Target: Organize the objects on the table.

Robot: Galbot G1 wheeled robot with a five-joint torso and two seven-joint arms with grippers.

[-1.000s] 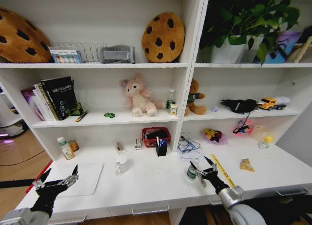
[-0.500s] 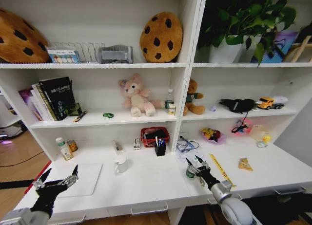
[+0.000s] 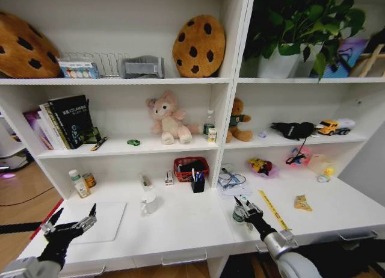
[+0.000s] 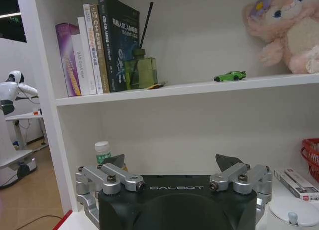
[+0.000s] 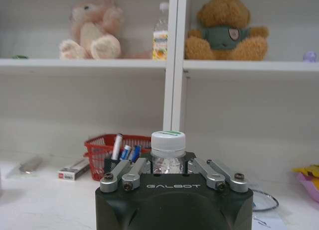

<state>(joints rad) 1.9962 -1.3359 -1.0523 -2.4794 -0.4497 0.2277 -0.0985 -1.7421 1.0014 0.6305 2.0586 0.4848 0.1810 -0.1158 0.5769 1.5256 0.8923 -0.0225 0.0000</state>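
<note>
Now, R gripper [image 3: 245, 208] around white-capped bottle [image 5: 168, 155]

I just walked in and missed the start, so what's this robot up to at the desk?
It is tidying a long white desk built into shelving. Its right hand has reached a small white-capped bottle standing on the desktop, and the bottle is clamped between its fingers, not yet lifted. The left hand hovers open over the desk's left end, holding nothing. A black pen cup and red basket stand further back.
</note>
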